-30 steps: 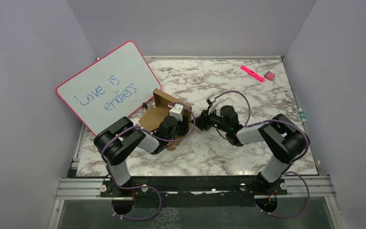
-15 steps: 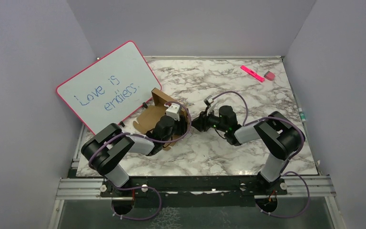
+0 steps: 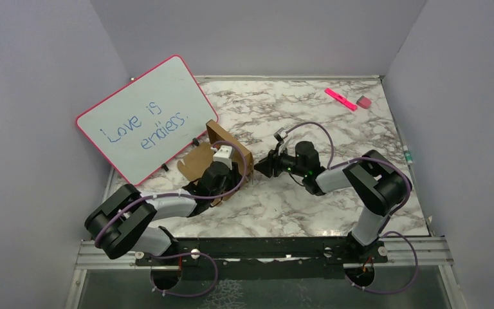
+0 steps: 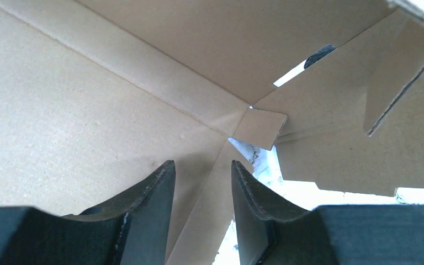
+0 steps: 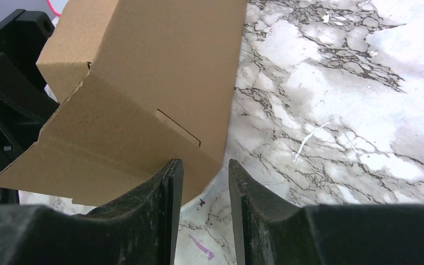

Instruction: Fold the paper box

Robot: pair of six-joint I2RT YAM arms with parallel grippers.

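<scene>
The paper box is brown cardboard, partly folded, standing on the marble table left of centre with one wall raised. My left gripper reaches into it from the near left. In the left wrist view its open fingers point at an inner corner of the paper box, with a cardboard strip running behind the gap and nothing pinched. My right gripper sits just right of the box. It is open over bare marble, its left finger beside the lower corner of the paper box.
A pink-framed whiteboard leans against the left wall behind the box. A pink marker and an eraser lie at the far right. A purple mark is on the marble under my right gripper.
My left arm's elbow has swung down and left, and its gripper and the box have shifted slightly left. The right gripper has crept a little left toward the box.
</scene>
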